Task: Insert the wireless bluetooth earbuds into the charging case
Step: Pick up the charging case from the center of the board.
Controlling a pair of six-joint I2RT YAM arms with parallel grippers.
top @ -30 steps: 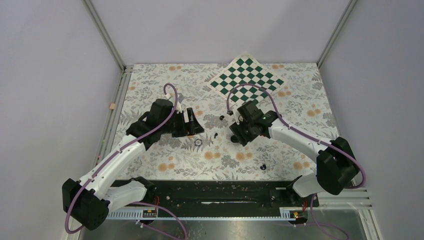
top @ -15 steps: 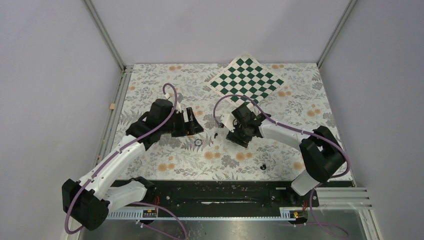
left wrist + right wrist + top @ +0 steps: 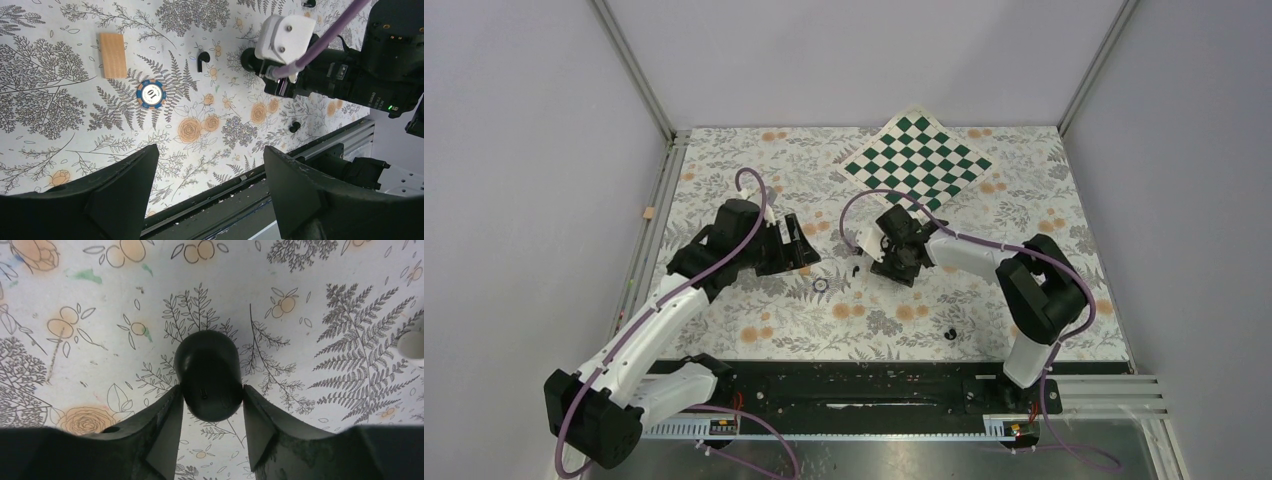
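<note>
the right hand (image 3: pixel 210 390) grips the case (image 3: pixel 209 365) across its short axis on the table (image 3: pixel 325 300) (lid looks shut), while the open, empty left hand (image 3: pixel 210 150) hovers short of one bud (image 3: pixel 202 60) lying between the hands, the other bud (image 3: pixel 295 126) well off toward the near edge.

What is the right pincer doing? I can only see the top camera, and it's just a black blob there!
Observer: On its wrist camera, the right pincer has a finger against each side of the charging case, which sits on the table.
Operator: What are the tiny dark bits nearby?
Observer: The left wrist camera shows a blue and white poker chip, and an earbud with a short stem lying apart from it.
Operator: And the other one, is it holding anything?
Observer: No, the left pincer is open and empty.
</note>
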